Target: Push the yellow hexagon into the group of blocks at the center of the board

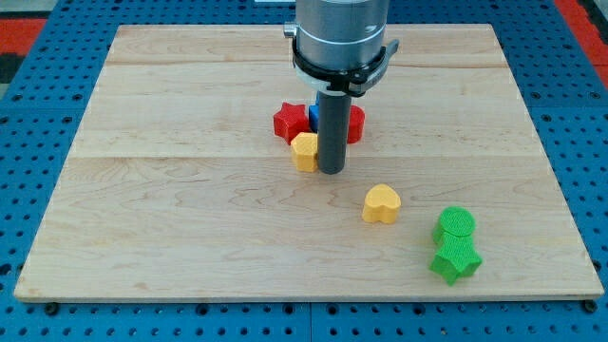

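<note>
The yellow hexagon (304,150) sits just below the centre group, touching or nearly touching the red star-shaped block (289,122). A blue block (314,118) and a second red block (355,123) lie behind it, partly hidden by the rod. My tip (331,171) rests on the board right against the yellow hexagon's right side, below the blue block.
A yellow heart (382,204) lies to the lower right of the tip. A green round block (455,225) and a green star (455,258) sit together near the view's bottom right. The wooden board (171,209) lies on a blue pegboard.
</note>
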`<action>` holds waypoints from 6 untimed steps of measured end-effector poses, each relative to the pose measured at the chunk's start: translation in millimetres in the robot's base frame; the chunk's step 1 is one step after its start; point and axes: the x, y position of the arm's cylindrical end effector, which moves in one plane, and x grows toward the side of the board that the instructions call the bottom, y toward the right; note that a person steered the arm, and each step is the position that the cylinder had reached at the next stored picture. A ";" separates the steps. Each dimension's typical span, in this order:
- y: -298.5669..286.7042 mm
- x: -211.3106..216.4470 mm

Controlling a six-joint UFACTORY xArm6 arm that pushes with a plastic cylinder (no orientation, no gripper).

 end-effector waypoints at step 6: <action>-18.3 -14.1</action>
